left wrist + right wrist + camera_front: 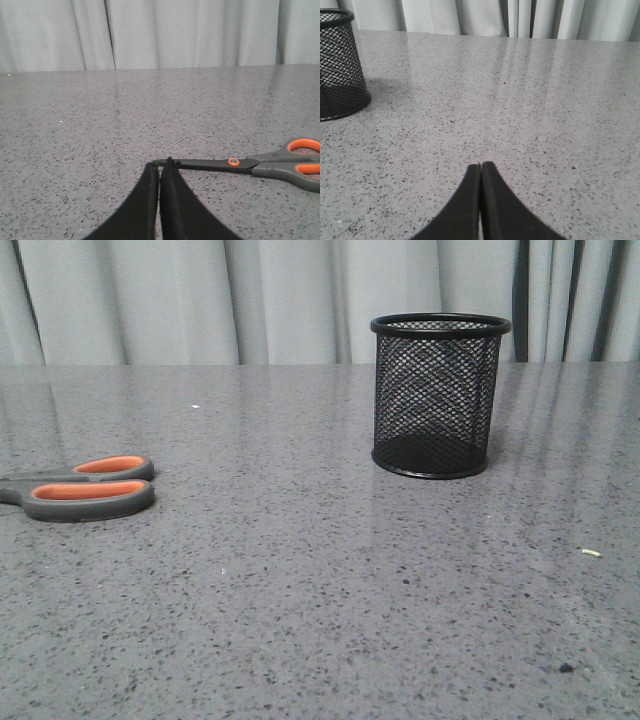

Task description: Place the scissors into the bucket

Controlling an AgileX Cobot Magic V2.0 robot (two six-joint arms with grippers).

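Note:
The scissors (90, 490) lie flat on the table at the left edge of the front view, where only the dark grey handles with orange-lined loops show. In the left wrist view the scissors (260, 167) lie closed, and the blade tip reaches just behind my left gripper (160, 165), which is shut and empty. The bucket (437, 395), a black mesh cup, stands upright and empty at the back right of centre. It also shows in the right wrist view (337, 65), well off to the side of my right gripper (480, 164), which is shut and empty. Neither gripper shows in the front view.
The grey speckled table (300, 590) runs back to a pale curtain (280, 300). A small white crumb (591, 553) and a dark speck (566, 668) lie at the front right.

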